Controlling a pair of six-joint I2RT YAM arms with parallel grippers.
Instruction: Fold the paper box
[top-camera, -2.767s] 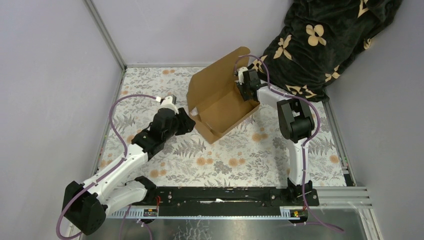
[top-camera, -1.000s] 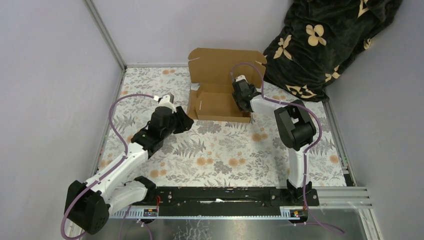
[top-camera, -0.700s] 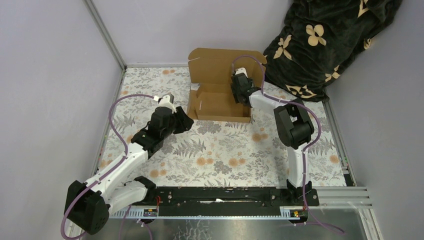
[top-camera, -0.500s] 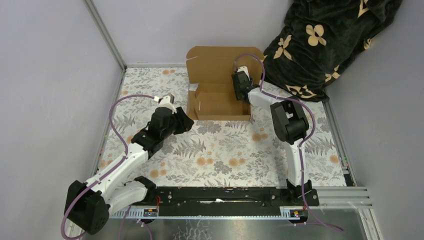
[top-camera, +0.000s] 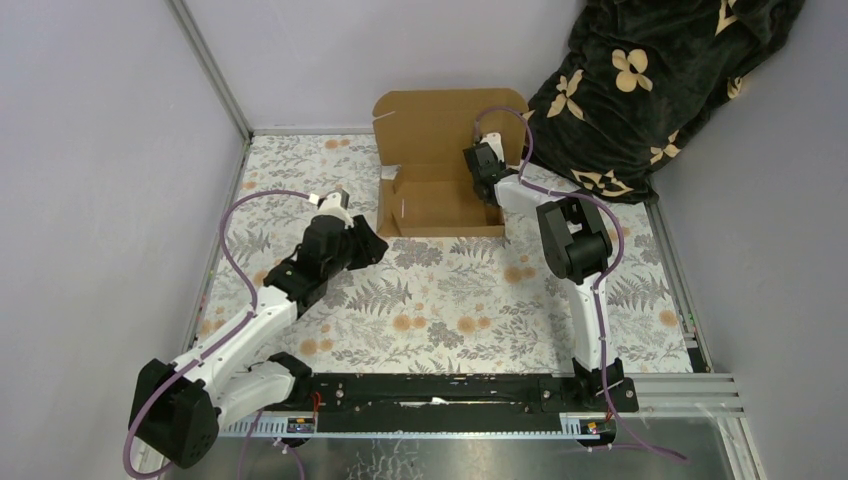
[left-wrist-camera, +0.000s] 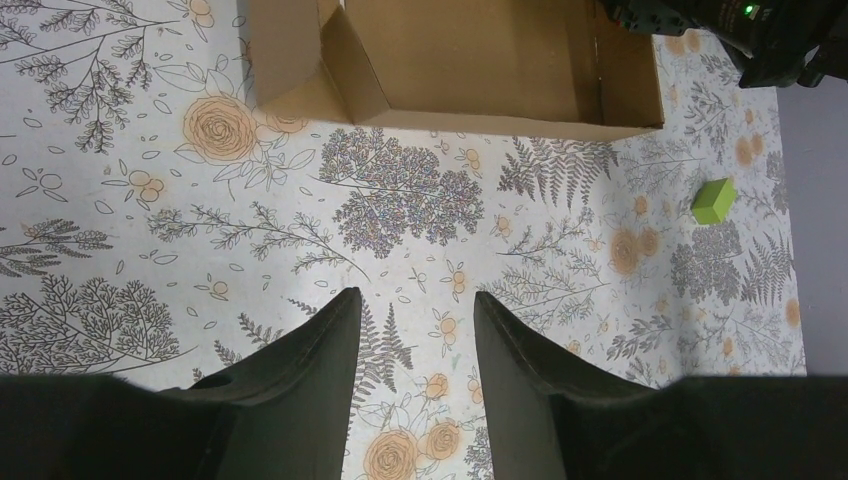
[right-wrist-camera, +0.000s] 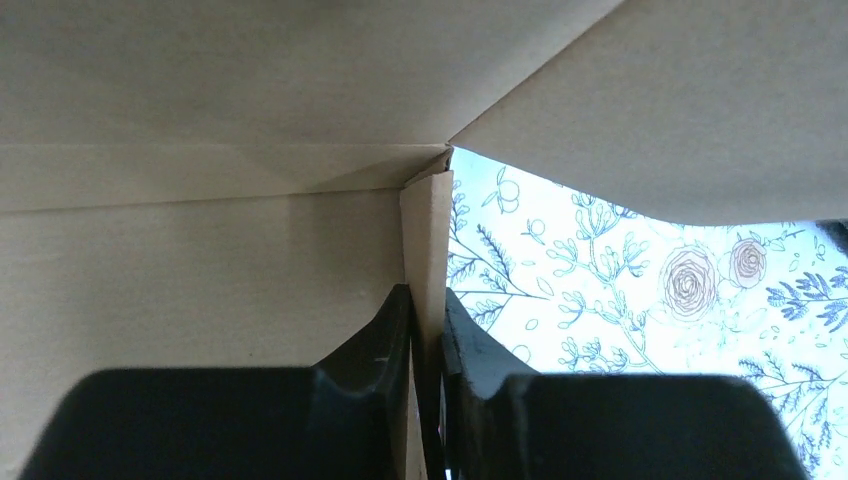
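Item 1, paper box (top-camera: 438, 205): far-centre of table (top-camera: 450, 300), lid upright — skewed earlier, now squared.
Item 2, right gripper (right-wrist-camera: 425, 312): jaws just closed, pinching box's right wall — wall fold can likely start.
Item 3, left gripper (left-wrist-camera: 410, 320): jaws apart, empty, near box front.

Counted are one cardboard box (top-camera: 430, 205), one green block (left-wrist-camera: 713, 200), one dark blanket (top-camera: 640, 80) at the upper right, and two robot arms (top-camera: 270, 300) (top-camera: 590, 310).

grey walls (top-camera: 330, 50), floral-print table (top-camera: 450, 310), dark flowered blanket (top-camera: 650, 80) in corner.
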